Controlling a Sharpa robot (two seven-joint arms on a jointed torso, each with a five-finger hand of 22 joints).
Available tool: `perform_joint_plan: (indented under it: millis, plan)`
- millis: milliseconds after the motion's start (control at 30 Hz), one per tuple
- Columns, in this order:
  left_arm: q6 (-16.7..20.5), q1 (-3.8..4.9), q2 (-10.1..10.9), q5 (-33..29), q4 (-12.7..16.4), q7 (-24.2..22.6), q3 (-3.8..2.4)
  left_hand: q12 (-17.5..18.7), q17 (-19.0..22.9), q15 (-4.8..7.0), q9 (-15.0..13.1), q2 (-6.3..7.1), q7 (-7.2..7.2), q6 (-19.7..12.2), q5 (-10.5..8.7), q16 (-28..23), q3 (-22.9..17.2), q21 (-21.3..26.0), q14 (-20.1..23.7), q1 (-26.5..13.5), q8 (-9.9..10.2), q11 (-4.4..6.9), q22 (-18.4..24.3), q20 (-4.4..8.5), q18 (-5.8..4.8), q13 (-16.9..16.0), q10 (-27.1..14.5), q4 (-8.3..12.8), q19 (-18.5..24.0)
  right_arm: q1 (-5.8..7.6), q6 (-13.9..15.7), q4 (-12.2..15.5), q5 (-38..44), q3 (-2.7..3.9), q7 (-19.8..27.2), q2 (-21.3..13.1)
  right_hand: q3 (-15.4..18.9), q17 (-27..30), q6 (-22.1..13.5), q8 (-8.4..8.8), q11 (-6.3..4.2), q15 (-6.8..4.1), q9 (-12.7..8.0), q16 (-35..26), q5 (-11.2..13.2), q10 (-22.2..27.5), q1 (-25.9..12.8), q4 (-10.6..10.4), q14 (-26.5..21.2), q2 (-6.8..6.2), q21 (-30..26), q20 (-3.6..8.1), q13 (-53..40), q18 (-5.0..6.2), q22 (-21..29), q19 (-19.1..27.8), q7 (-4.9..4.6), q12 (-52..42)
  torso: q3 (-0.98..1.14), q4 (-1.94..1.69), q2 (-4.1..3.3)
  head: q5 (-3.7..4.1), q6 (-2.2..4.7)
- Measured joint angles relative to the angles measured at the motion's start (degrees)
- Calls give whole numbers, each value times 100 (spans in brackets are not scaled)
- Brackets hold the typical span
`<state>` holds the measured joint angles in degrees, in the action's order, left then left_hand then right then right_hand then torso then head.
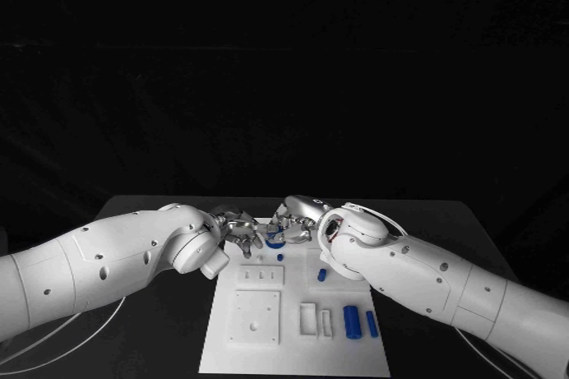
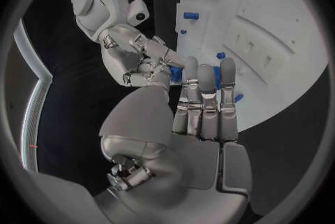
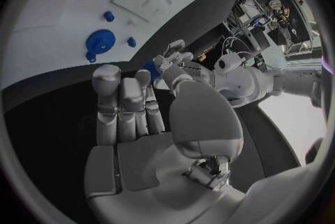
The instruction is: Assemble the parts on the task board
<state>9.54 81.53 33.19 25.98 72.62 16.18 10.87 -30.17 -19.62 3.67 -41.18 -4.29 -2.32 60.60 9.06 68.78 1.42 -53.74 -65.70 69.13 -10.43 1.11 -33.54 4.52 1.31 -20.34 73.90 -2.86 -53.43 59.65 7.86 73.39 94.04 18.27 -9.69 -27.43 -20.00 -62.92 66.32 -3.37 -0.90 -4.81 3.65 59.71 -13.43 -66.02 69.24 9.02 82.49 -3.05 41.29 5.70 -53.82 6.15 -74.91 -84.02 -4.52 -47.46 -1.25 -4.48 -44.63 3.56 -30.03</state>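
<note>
I am seeing both hands meeting at the far edge of the board (image 1: 297, 346), which is lying in the middle of the black table (image 1: 154, 210). The left hand (image 1: 241, 231) and the right hand (image 1: 297, 219) are reaching toward each other with their fingertips together around a small blue part (image 1: 275, 239). In the left wrist view that part (image 2: 176, 73) is sitting between the fingertips of the two hands, but I cannot tell which hand is actually gripping it, so I am leaving each hand's state open.

On the board, two blue cylinders (image 1: 352, 321) are lying side by side near the right edge, next to a pair of white blocks (image 1: 316, 320). A smaller blue peg (image 1: 321, 274) is standing further up. In the right wrist view a blue gear (image 3: 100, 42) is lying on the board with two small blue pegs (image 3: 109, 15) near it.
</note>
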Motion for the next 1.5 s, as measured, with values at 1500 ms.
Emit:
perform_joint_plan:
  millis: [1500]
  plan:
    - [-56, 0, 11, -14, 29, -26, -1, 173, -253, 73, 433, -257, -63, 79, 1795, 134, -484, -200, -76, -68, -151, 133, -243, 62, 0, 118, 299, 610, 62, -21, 39, -118, -129, -52, 31, -23, 685, 124, -735, -29, 71, 26, -2, -174, -122, 31, -46, -177, -26, -136, -225, -31, 205, 0, -4, 8, -186, 177, 7, 5, 3, -15, -54]
